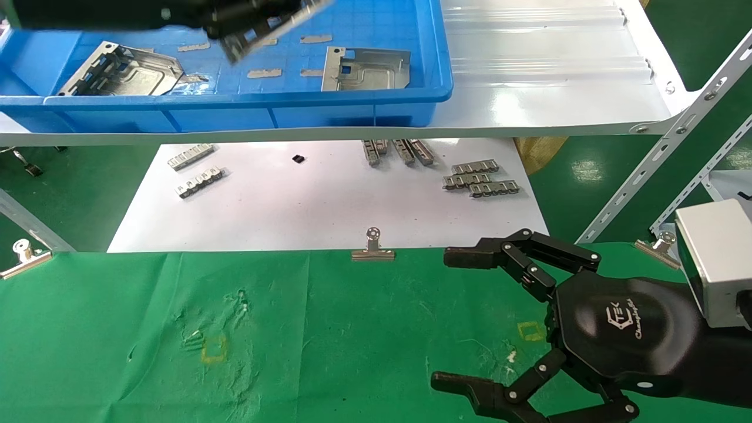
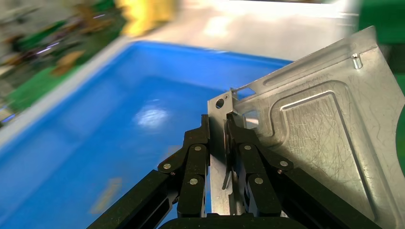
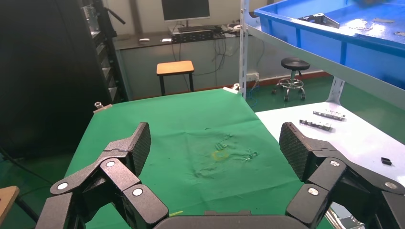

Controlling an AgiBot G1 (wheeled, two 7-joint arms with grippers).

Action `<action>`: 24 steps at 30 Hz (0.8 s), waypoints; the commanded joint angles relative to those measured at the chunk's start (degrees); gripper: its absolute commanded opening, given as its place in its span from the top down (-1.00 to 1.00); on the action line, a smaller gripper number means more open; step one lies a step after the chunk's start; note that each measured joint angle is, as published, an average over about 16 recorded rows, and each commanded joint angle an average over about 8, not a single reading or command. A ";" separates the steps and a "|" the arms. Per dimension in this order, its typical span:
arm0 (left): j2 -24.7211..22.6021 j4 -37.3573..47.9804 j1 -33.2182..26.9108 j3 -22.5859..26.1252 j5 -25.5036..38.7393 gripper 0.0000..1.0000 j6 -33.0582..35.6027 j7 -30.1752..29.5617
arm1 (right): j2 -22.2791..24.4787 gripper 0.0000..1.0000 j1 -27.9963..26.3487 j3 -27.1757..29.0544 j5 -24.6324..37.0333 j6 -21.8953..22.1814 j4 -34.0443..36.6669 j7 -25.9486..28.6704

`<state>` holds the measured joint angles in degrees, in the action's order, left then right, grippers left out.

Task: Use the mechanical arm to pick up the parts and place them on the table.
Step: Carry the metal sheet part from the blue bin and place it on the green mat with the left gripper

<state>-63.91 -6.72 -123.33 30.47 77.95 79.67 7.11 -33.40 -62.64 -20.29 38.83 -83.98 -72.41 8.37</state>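
Right pincer [image 1: 464, 320]: closest to the camera, over the right side of the desk, fingers spread wide apart, holding nothing.
Desk [image 1: 329, 329]: flat top under wrinkled green cloth, with two small yellow square marks; most of the cloth is bare, with open room left of the right pincer.
Clips [image 1: 372, 247]: three silver clips pinch the far edge of the cloth.
White board [image 1: 282, 205]: lies past the desk, lower down, under the shelf.
Toothed strips [image 1: 479, 178]: about nine small ones on the white board, in little bunches.
Blue bin [image 1: 376, 111]: sits on the white shelf, up and to the left; its tall walls fence in what is inside.
Left pincer [image 2: 217, 138]: above the blue bin, fingers squeezed shut on the edge of one part [image 2: 315, 124], which is lifted and tilted.
Parts in bin: several small flat pieces and two large ones, one [image 1: 126, 70] on the left side, one [image 1: 365, 69] near the middle.
Room: a stool [image 3: 175, 67] and a screen stand farther off.
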 commanded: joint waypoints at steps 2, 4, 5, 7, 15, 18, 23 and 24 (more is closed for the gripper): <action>1.12 -0.75 0.19 -0.10 -0.52 1.00 7.14 2.83 | 0.00 -1.00 0.00 0.00 0.00 0.00 0.00 0.00; 1.58 -1.19 0.43 -0.09 -0.87 1.00 9.53 4.44 | 0.00 -1.00 0.00 0.00 0.00 0.00 0.00 0.00; 1.79 -1.50 0.62 -0.01 -1.03 1.00 10.42 5.20 | 0.00 -1.00 0.00 0.00 0.00 0.00 0.00 0.00; 2.19 -2.37 1.15 0.29 -1.35 1.00 11.46 6.53 | 0.00 -1.00 0.00 -0.01 0.00 0.00 0.00 0.00; 5.87 -11.30 7.00 3.38 -5.64 1.00 12.39 11.65 | 0.00 -1.00 0.00 -0.01 -0.01 0.00 0.00 -0.01; 8.21 -16.55 10.76 5.71 -7.60 1.00 12.19 15.32 | 0.00 -1.00 0.00 -0.01 -0.01 0.00 0.00 -0.01; 11.51 -23.63 16.32 11.11 -6.97 1.00 11.64 26.53 | 0.01 -1.00 0.00 -0.02 -0.01 0.01 0.00 -0.01; 11.95 -24.20 17.25 12.08 -6.67 1.00 11.55 29.08 | 0.01 -1.00 0.00 -0.02 -0.01 0.01 0.00 -0.01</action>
<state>-52.46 -28.31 -106.37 41.89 71.05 91.06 35.99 -33.40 -62.64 -20.31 38.82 -83.98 -72.41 8.36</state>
